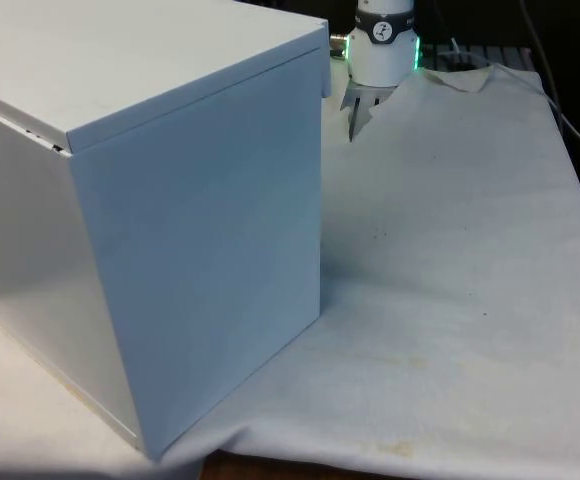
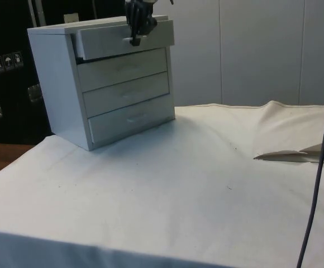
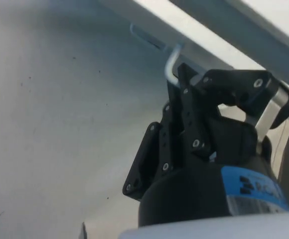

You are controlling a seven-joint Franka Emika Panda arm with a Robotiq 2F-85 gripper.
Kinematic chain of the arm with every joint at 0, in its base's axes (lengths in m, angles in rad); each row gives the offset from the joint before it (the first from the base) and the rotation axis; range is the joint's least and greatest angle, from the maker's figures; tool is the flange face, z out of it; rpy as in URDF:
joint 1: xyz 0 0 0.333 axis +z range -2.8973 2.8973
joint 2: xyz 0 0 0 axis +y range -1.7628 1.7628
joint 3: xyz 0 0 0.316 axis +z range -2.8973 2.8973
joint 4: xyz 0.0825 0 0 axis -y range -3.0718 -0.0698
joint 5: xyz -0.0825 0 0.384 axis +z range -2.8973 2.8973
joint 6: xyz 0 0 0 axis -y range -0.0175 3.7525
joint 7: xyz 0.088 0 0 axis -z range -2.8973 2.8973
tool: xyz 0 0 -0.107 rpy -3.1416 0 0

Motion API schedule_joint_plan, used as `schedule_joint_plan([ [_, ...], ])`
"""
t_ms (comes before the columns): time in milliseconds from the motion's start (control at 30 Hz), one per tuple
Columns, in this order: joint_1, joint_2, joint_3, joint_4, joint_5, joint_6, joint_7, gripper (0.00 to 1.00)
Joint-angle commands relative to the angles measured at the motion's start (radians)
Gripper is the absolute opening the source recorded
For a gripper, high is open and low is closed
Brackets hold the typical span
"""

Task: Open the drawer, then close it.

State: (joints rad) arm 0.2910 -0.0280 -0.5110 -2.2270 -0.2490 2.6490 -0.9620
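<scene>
2 fingers of the gripper (image 3: 177, 82) pinch the metal handle (image 3: 170, 63) of the top drawer (image 2: 123, 39), which stands partly out of the white chest (image 2: 67, 84). Opening looks underway or done; closing is left, I judge.

You see a chest (image 1: 190, 230) with smooth white panels in a faint satin sheen; its drawer (image 2: 123, 39) fronts look the same in the side view. The handle (image 3: 170, 62) looks like bright, polished metal. The gripper (image 3: 184, 107) is matt black, plastic by the look, with small screws. The cloth (image 2: 167, 184) over the desk is matt white fabric, creased and lightly speckled.
</scene>
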Motion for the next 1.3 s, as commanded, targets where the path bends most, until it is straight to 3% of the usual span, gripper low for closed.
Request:
schedule_joint_plan([
  [0, -0.005, -0.024, -0.002, -0.016, -0.023, -0.010, 0.011, 0.01],
  [167, -0.001, -0.055, 0.012, -0.058, -0.040, -0.005, 0.025, 0.01],
  [200, 0.005, -0.039, 0.012, -0.046, -0.004, -0.003, 0.000, 0.01],
  [233, -0.001, -0.060, 0.016, -0.065, -0.044, -0.005, 0.029, 0.01],
  [467, -0.002, -0.118, 0.040, -0.127, -0.093, -0.007, 0.072, 0.01],
  [500, 0.007, -0.104, 0.034, -0.118, -0.061, -0.003, 0.048, 0.01],
  [533, -0.002, -0.126, 0.042, -0.136, -0.098, -0.007, 0.076, 0.01],
  [800, -0.004, -0.201, 0.058, -0.213, -0.132, -0.007, 0.092, 0.01],
  [833, 0.007, -0.195, 0.048, -0.211, -0.104, -0.003, 0.069, 0.01],
  [867, -0.004, -0.208, 0.059, -0.222, -0.135, -0.007, 0.095, 0.01],
  [1133, -0.007, -0.274, 0.072, -0.288, -0.162, -0.009, 0.110, 0.01],
  [1167, 0.007, -0.266, 0.060, -0.284, -0.135, -0.004, 0.089, 0.01],
  [1200, -0.007, -0.280, 0.074, -0.294, -0.163, -0.009, 0.110, 0.01],
  [1267, -0.009, -0.305, 0.078, -0.318, -0.169, -0.009, 0.113, 0.01],
])
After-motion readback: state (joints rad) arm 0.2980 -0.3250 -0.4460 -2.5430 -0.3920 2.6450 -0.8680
